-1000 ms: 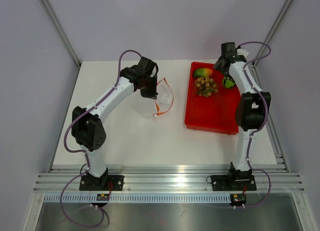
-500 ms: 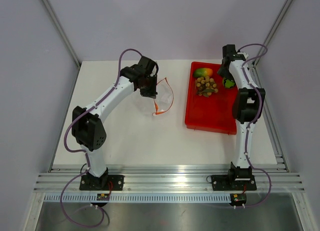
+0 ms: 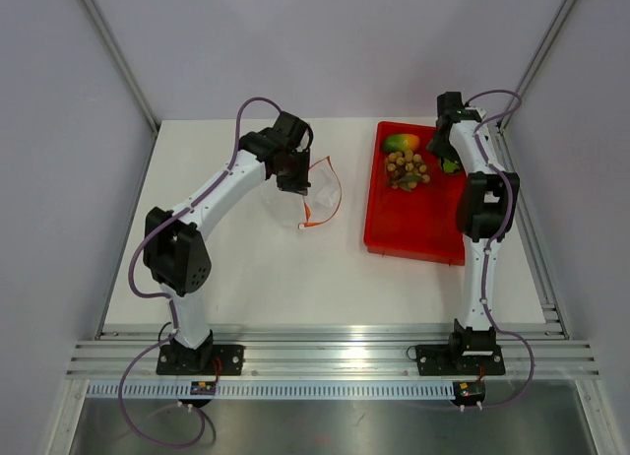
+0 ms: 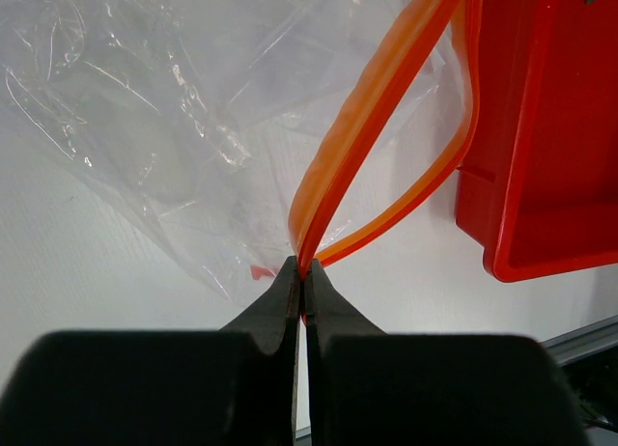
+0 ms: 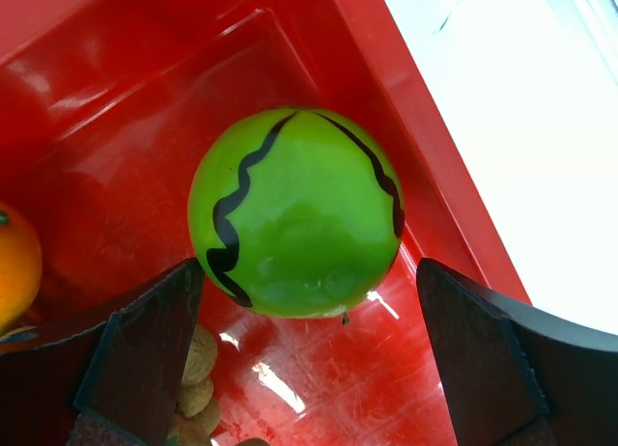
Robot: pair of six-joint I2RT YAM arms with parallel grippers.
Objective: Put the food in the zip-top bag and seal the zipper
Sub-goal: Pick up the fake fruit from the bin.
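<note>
My left gripper (image 4: 301, 268) is pinched shut on the zipper (image 4: 372, 127), propping open the zip-top bag (image 4: 145, 108) left of the tray (image 5: 116, 60). My right gripper (image 5: 307, 320) straddles the green fruit (image 5: 294, 209) in the far right corner, jaws wide, ready to close.

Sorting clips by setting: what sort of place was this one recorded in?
Most likely a robotics lab test cell, not a home: bare pale walls with metal corner struts, left arm and right arm bolted to an aluminium rail beside a white table, toy food in a red tray.
</note>
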